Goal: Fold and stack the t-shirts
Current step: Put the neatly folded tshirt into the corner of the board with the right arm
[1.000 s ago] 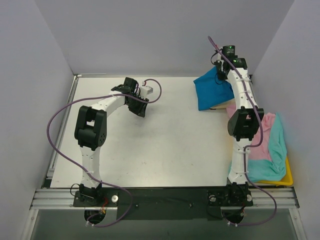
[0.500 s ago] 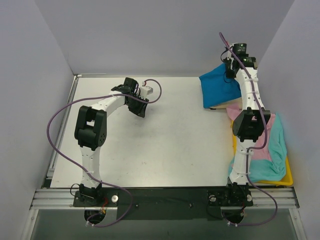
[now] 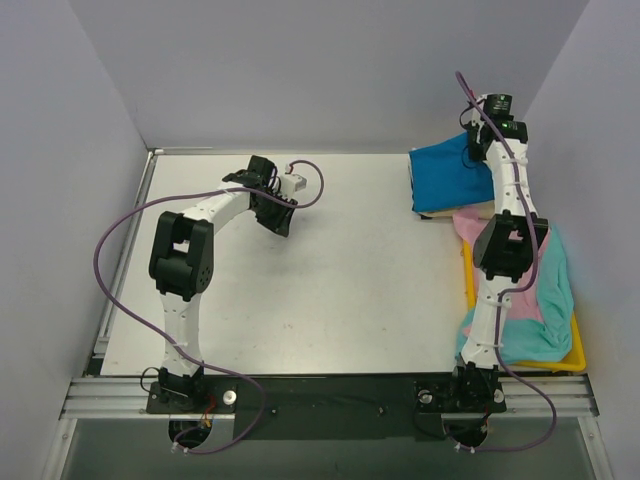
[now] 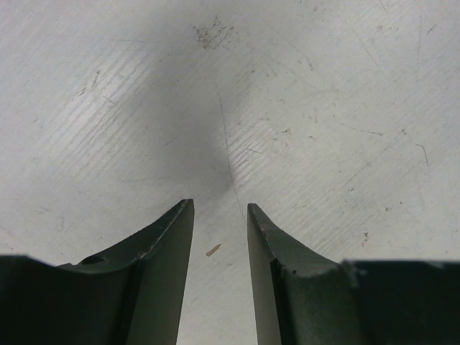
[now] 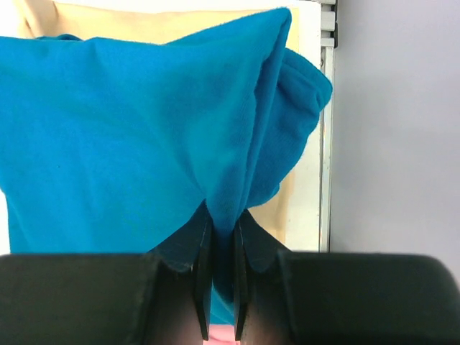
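Note:
The bright blue t-shirt (image 3: 448,178) lies folded at the back right of the table, on top of the beige t-shirt (image 3: 470,210), of which only a strip shows. My right gripper (image 3: 478,152) is shut on a fold of the blue t-shirt (image 5: 144,136) and holds that edge up over the beige t-shirt (image 5: 172,25). The pink t-shirt (image 3: 524,285) and the teal t-shirt (image 3: 550,300) lie heaped in the yellow tray (image 3: 577,352) at the right. My left gripper (image 3: 280,215) is open and empty over bare table (image 4: 287,93).
The grey walls stand close behind and to the right of the blue t-shirt. The right arm stretches over the tray. A purple cable loops from the left wrist (image 3: 315,185).
My right gripper has carried the held blue edge to the right, laying the blue t-shirt flatter over the beige one. The left arm has not moved.

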`<state>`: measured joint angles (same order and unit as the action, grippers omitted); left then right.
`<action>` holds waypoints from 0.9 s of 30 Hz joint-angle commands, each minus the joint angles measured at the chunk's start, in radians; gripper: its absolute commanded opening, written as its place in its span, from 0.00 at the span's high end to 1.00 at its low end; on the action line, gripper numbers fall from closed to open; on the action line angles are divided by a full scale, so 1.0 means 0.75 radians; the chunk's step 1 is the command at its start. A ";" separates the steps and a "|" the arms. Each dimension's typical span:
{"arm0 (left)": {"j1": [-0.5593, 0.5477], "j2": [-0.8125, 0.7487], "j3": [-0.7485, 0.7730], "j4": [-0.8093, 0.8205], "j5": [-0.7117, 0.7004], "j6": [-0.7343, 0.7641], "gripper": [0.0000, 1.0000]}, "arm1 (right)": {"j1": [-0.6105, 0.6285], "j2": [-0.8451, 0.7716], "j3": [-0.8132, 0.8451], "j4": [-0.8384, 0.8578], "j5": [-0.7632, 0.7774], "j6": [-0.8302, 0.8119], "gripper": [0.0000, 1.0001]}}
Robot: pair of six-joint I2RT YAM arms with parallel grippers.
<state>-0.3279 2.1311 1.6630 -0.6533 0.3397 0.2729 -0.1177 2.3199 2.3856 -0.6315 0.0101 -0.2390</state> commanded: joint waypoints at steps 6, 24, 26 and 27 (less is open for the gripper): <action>-0.013 -0.048 0.020 -0.041 -0.030 0.041 0.54 | -0.023 0.075 -0.004 0.206 0.092 -0.078 0.95; -0.023 -0.096 0.039 -0.084 -0.079 0.084 0.54 | -0.013 -0.235 -0.252 0.357 0.259 0.049 0.36; -0.011 -0.141 0.041 -0.129 -0.083 0.100 0.54 | 0.018 -0.356 -0.406 0.357 0.187 0.098 0.35; -0.003 -0.162 0.037 -0.143 -0.091 0.115 0.54 | 0.024 -0.393 -0.448 0.367 0.120 0.144 0.35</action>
<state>-0.3450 2.1227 1.6630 -0.7017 0.2882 0.3222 -0.1646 2.2509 2.1555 -0.3695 0.2363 -0.2234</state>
